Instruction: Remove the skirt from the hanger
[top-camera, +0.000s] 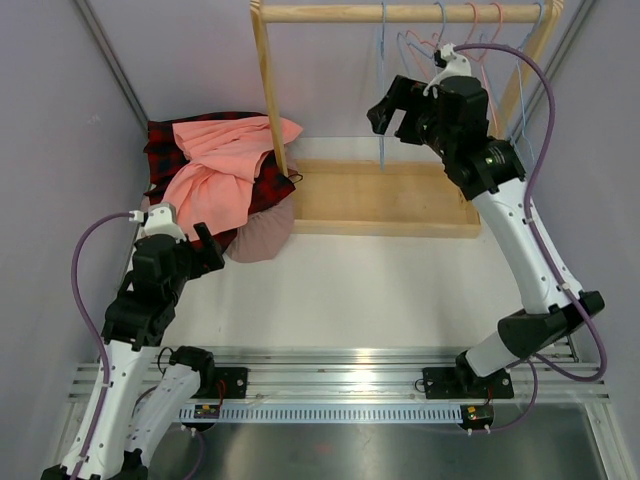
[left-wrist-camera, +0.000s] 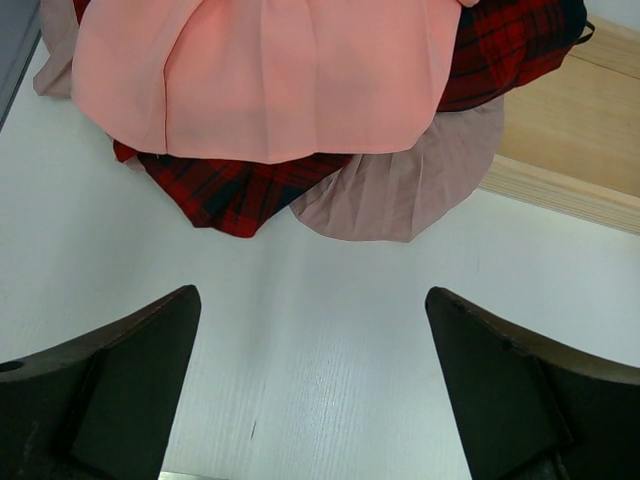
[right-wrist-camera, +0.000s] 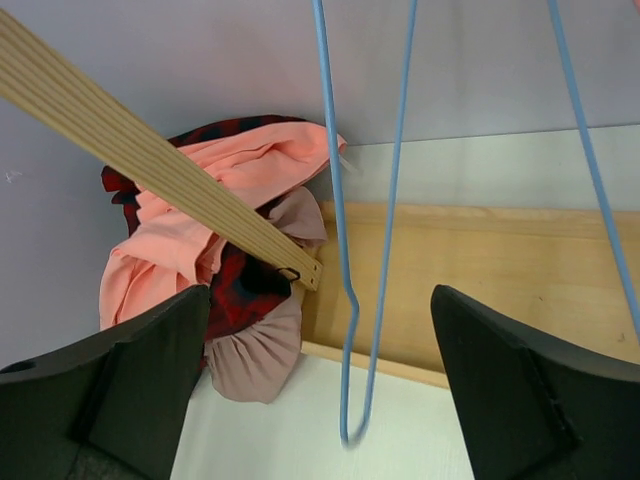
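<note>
Right gripper hung released, jaws spread wide, up at the rack, with a blue hanger dangling just ahead of its fingers. A slanting wooden post crossed between it and the heap well to its left on the tabletop: peach skirt on top, plaid skirt beneath, mauve skirt beside them. Left gripper, likewise spread, hovered low near the heap's edge.
</note>
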